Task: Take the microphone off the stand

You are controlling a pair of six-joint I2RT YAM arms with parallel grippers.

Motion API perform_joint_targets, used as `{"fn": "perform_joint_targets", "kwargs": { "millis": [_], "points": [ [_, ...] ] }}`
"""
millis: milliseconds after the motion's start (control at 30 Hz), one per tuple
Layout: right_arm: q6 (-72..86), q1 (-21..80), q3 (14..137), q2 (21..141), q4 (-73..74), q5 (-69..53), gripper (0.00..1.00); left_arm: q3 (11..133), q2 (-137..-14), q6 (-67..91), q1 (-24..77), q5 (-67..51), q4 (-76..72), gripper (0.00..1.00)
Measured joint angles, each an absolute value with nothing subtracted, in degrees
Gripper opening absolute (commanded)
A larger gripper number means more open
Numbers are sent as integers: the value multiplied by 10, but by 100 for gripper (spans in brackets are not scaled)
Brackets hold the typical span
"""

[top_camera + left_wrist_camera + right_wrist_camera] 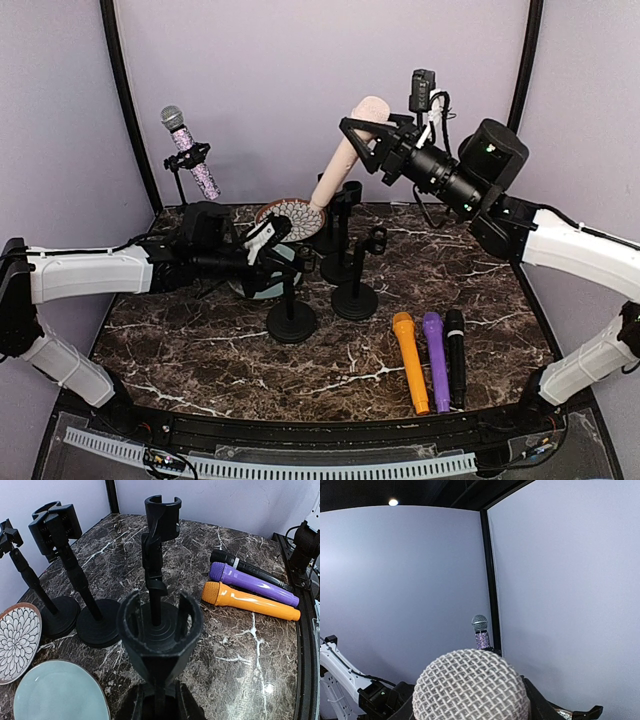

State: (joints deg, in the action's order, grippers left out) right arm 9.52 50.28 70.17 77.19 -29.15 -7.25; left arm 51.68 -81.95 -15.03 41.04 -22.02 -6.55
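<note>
1. All round, lavender walls (300, 60) and black corner posts (125, 100).
2. Below, dark white-veined marble counter (200, 350).
3. Up high, right hand (354, 146) clamped on pink microphone (332, 182), tilted, butt beside rear stand (346, 198).
4. Down front, left hand (272, 238) closed on front stand (292, 318) stem.

Nothing here can be read: no writing, label, brand, number or sign is legible in any of the views.
</note>
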Motion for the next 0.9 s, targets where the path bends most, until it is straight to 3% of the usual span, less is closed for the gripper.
{"fn": "perform_joint_targets", "kwargs": {
  "millis": [267,700,900],
  "points": [
    [78,502,701,752,-242,-40,0,517,-818,-146,410,-216,-64,0],
    [131,495,705,612,123,167,0,517,-814,-92,410,-210,-62,0],
    [230,461,634,616,254,139,0,517,-814,-72,410,-201,-65,1]
  ]
}}
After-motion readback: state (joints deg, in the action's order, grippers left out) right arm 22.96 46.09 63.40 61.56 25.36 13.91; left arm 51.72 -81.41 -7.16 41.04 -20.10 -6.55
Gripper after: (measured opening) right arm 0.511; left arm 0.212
